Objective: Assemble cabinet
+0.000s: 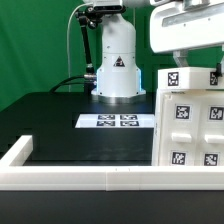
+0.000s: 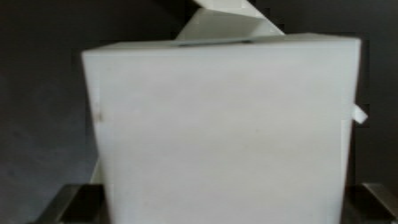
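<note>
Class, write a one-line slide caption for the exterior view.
Tagged white cabinet at the exterior view's right, gripper above it, marker board behind.

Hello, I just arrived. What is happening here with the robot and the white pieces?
A Franka arm is working on a white cabinet, a boxy unit covered with small black-and-white tags, standing on the black table at the exterior view's right. The gripper is directly above the cabinet's top, where a small tagged piece sits. Whether the jaws are closed on it cannot be told. In the wrist view a plain white face of the piece fills the middle of the picture. The marker board lies flat near the robot's base.
</note>
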